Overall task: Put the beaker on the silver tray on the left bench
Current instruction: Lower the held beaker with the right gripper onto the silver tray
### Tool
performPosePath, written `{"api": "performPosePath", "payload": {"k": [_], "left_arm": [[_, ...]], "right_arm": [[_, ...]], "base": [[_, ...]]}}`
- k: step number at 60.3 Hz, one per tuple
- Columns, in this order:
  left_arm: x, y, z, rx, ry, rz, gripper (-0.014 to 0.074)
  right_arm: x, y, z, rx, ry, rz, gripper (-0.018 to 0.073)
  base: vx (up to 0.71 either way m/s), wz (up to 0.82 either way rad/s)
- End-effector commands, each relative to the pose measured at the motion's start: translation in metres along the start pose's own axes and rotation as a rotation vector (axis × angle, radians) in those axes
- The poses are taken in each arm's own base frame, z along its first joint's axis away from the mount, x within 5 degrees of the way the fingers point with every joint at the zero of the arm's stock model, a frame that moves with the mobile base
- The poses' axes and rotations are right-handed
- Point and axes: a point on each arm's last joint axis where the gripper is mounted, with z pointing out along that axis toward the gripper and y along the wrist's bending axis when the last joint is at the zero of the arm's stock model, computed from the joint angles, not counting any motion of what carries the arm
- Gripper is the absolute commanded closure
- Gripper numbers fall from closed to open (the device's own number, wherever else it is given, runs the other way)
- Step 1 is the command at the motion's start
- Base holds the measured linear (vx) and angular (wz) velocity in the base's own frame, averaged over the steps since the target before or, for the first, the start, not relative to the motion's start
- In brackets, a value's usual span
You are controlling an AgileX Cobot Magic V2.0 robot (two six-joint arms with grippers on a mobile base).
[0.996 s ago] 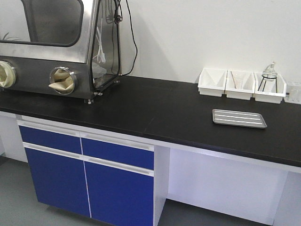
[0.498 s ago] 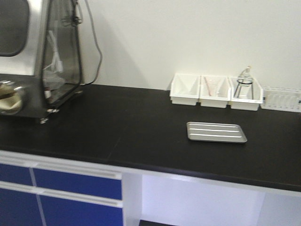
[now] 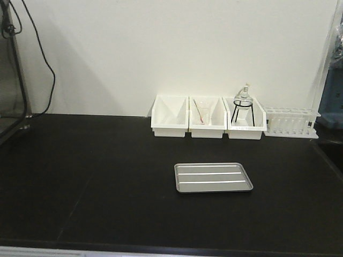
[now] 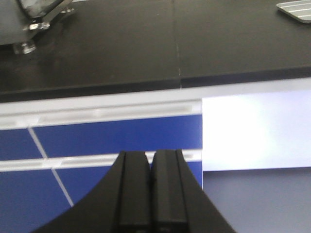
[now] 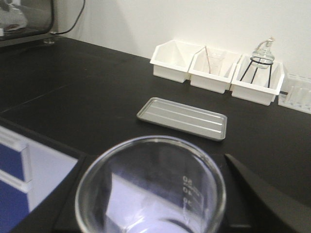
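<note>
Right hand [image 5: 155,211], seen from its wrist camera, grips the beaker [image 5: 146,189]: black fingers [image 5: 257,194] flank the glass on both sides. The round rim faces the lens, and printed graduations show on the right inner wall. The beaker sits close to the camera at the front edge of the counter [image 5: 73,92]; whether it hangs over the counter or just short of it cannot be told. It is well apart from the silver tray [image 5: 182,118], which lies flat farther in.

Left hand [image 4: 149,160] is closed, its two black fingers pressed side by side with nothing between them. It points toward the counter's front edge, with blue drawer fronts [image 4: 107,136] below that edge. A corner of the silver tray appears at the upper right of this view.

Front view: the silver tray rests on the matte black counter, long side parallel to the white wall [image 3: 161,48], with raised ribs running along its floor. Behind it, against the wall and apart from the tray, stand three white bins [image 3: 170,124] in a row. The middle bin holds a clear glass vessel with a reddish rod [image 3: 202,112]. The right bin holds a round-bottomed flask on a black stand [image 3: 242,104]. A white test-tube rack [image 3: 289,122] stands just beside the right bin. A black cable [image 3: 40,59] hangs down the wall at far left.
</note>
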Motion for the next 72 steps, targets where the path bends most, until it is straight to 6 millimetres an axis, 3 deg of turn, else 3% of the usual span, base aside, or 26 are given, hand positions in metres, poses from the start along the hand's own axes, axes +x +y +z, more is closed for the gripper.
{"api": "performPosePath", "payload": {"k": [1,40,72], "left_arm": [[-0.0009,-0.0007,0.0016,0.006,-0.064,-0.003,0.0595],[-0.0009,-0.0007,0.0016,0.006,-0.064,-0.003,0.0595],[-0.0009,-0.0007,0.0016,0.006,-0.064,-0.003,0.0595]], "right_arm": [[-0.0144,0.0022,-0.0016,-0.031,-0.072,-0.005,0.0570],[-0.0144,0.0022,-0.0016,-0.031,-0.072,-0.005,0.0570],[-0.0143,0.0021,-0.0016,-0.030,-0.071,-0.005,0.0570]], "base": [[0.39,-0.16],[0.35,-0.11],[0.14,-0.02]]}}
